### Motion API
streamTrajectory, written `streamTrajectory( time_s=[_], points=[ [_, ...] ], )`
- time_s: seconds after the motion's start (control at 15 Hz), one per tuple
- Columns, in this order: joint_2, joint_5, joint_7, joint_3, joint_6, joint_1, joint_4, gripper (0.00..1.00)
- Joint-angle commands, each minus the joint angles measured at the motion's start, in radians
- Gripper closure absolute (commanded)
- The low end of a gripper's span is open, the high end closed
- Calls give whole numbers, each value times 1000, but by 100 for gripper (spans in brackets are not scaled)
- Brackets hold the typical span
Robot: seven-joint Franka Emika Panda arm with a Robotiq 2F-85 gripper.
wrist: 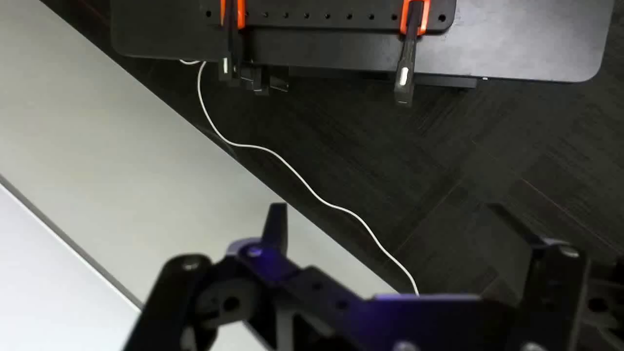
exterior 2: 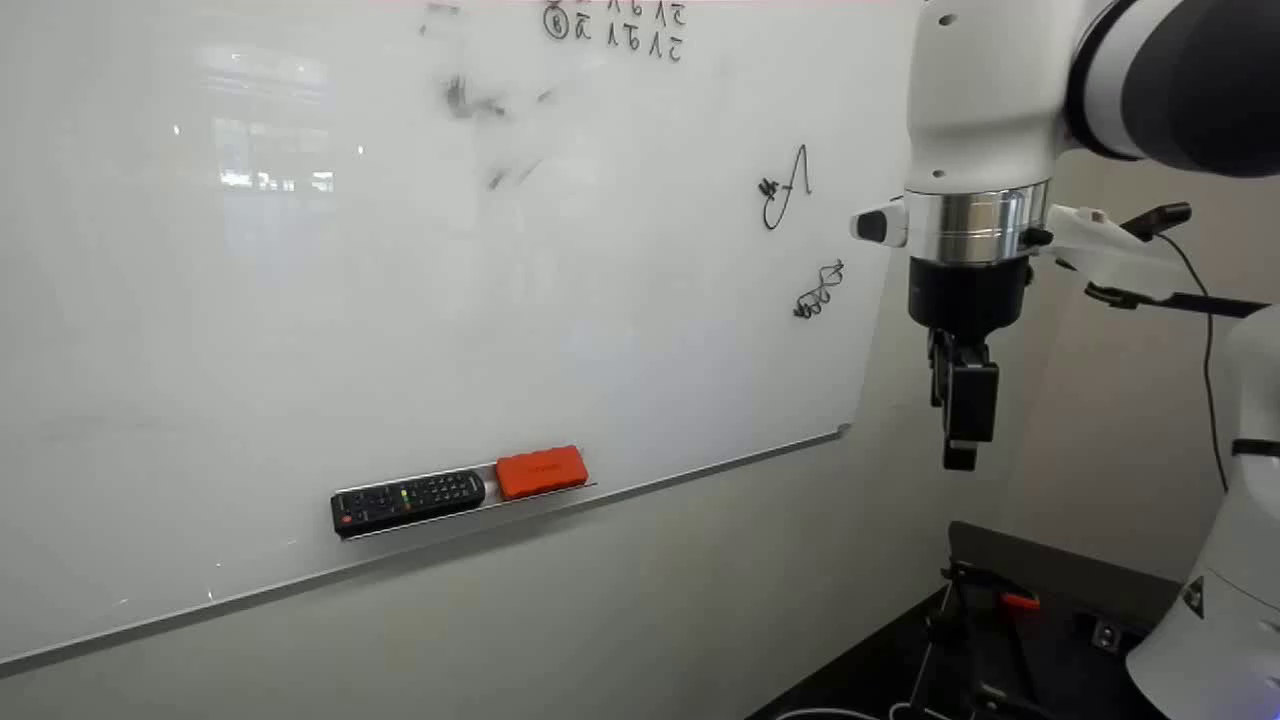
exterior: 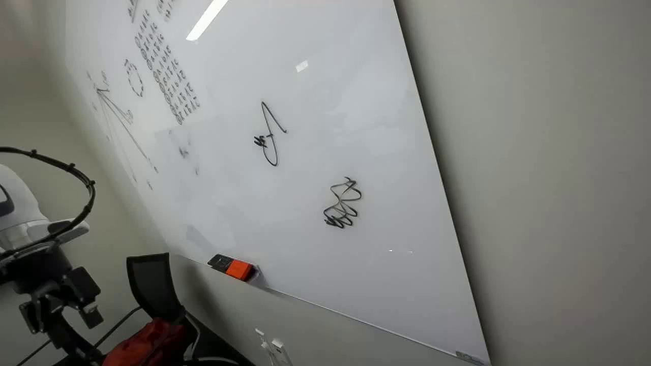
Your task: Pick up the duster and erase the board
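Wrist view: the black two-finger gripper [wrist: 387,212] stands with its fingers wide apart and nothing between them. In an exterior view, the orange-red oblong duster [exterior 2: 542,473] rests at lower centre of the frame in a narrow tray [exterior 2: 491,490], beside a black remote control [exterior 2: 410,502]. Status, as judged: pick-up not yet done; outstanding are grasp, lift and wiping of the black marker scribbles [exterior: 343,203] on the large glossy whiteboard [exterior: 396,152]. Clearance: open air separates gripper and tray. Observe two edges: the board's grey lower edge [exterior 2: 720,467], just below the tray, and that of the black tabletop [wrist: 512,48], top of the wrist frame.
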Motion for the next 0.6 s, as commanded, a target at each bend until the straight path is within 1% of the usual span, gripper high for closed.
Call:
streamTrajectory(
  time_s=[0.0, 0.4, 0.53],
  points=[
    [4, -10, 10, -22, -3, 23, 2, 0],
    [4, -10, 10, -22, -3, 23, 2, 0],
    [18, -60, 2, -18, 14, 11, 21, 0]
  ],
)
